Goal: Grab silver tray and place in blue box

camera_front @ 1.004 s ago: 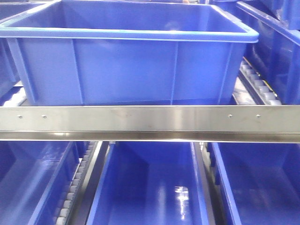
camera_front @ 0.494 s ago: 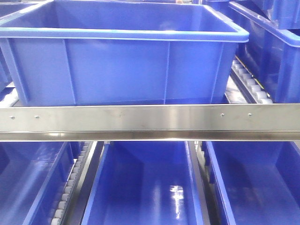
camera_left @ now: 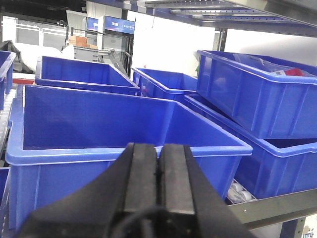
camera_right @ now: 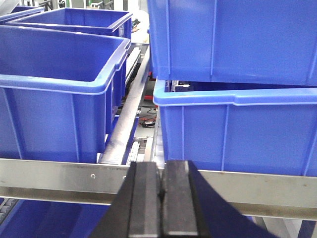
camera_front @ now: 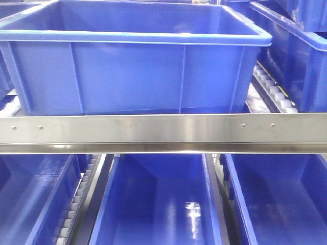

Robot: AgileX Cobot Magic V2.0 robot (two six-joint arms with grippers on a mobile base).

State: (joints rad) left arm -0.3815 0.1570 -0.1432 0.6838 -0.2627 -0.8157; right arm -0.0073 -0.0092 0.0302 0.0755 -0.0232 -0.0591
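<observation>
Nothing has shifted since; only wrist views show both claws closed.

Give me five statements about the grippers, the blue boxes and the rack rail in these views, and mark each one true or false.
1. The left gripper has its fingers pressed together with nothing between them. True.
2. The right gripper holds a silver tray. False: its jaws are shut and empty, and no silver tray shows in any view.
3. In the front view, a blue box sits on the shelf just behind a steel rail. True.
4. In the left wrist view, the nearest blue box is full of parts. False: the part of its inside that shows is bare.
5. In the right wrist view, one blue box rests on top of another. True.
</observation>
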